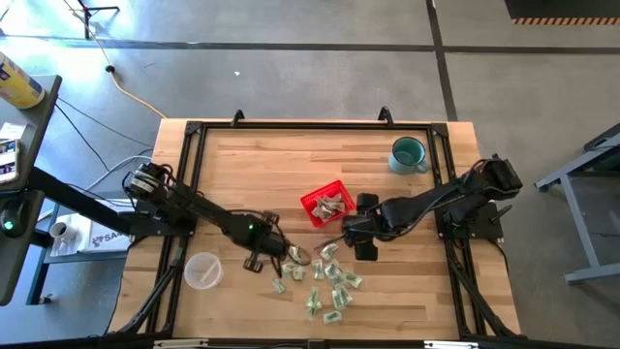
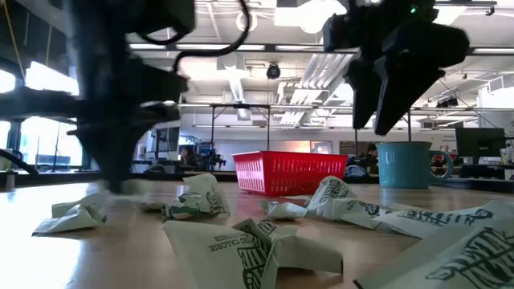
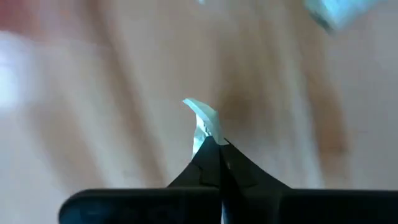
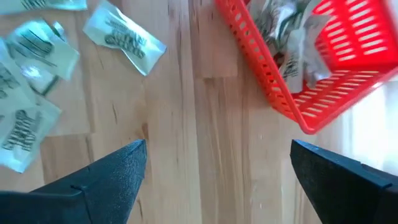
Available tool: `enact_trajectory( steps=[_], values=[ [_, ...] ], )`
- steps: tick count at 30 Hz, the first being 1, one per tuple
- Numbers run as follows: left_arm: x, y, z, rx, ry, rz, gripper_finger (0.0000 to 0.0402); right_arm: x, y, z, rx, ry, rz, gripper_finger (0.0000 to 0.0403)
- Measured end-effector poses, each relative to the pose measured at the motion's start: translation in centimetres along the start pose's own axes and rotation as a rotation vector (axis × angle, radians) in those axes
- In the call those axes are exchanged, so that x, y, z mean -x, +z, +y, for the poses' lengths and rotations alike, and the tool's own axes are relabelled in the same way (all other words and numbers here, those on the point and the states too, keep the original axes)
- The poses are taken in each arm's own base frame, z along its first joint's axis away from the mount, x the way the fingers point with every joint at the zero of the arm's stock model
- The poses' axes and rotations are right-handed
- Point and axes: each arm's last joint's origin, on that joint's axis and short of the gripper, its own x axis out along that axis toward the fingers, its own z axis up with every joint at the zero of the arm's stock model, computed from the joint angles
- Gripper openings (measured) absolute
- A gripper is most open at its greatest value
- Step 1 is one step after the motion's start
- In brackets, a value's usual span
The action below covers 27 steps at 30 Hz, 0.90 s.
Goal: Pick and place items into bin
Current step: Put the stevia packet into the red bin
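Note:
Several small pale green and silvery-white wrapped pieces (image 1: 329, 281) lie scattered on the wooden table near its front edge, in front of the red basket (image 1: 312, 204). A few more pieces (image 4: 292, 43) lie inside the basket. My left gripper (image 1: 288, 254) is at the left side of the pile, shut on one piece (image 3: 202, 118). My right gripper (image 4: 217, 155) is open and holds nothing. It hovers over bare wood between the basket and the pile (image 4: 31, 87), and in the low view it (image 2: 393, 96) hangs clear above the table. My left gripper pinches one wrapped piece between its two shut fingertips (image 3: 211, 152). A crinkled end of the piece (image 3: 200, 112) sticks out past the tips. The background is blurred, so I cannot tell whether the piece rests on the table or is lifted.
A teal mug (image 1: 409, 155) stands near the table's far right corner, and a clear round plastic cup (image 1: 203, 269) near the left front. A black metal frame (image 1: 194, 131) runs round the table. Bare wood lies across the far half.

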Motion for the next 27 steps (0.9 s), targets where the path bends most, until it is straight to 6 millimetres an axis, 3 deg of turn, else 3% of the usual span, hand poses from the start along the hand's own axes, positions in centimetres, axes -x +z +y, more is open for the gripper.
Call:
enact_trajectory(
  steps=[5,13,16,20,24,27],
  values=[
    [1.9,2.3,4.0,0.04,0.052,-0.058,0.0035,2.4,-1.2,1.0,-0.044,-0.072,-0.06,0.0379],
    [6.8,7.2,11.3,0.085,0.143,-0.408,0.0024,4.2,-3.6,1.8,-0.147,-0.128,0.005,0.0377],
    [5.9,8.0,13.6,0.131,0.094,-0.482,0.0029,4.4,-3.8,2.4,-0.158,-0.127,-0.01,0.0376],
    [3.4,7.6,15.3,0.287,-0.034,-0.439,0.0054,4.5,-3.9,2.7,-0.163,-0.134,-0.026,0.0376],
    [2.5,7.0,15.3,0.432,-0.036,-0.354,0.0116,4.4,-3.6,2.7,-0.126,-0.121,-0.042,0.0377],
    [3.5,6.6,15.0,0.511,-0.024,-0.338,0.0174,4.2,-3.0,3.2,-0.034,-0.044,-0.063,0.038]
  ],
)
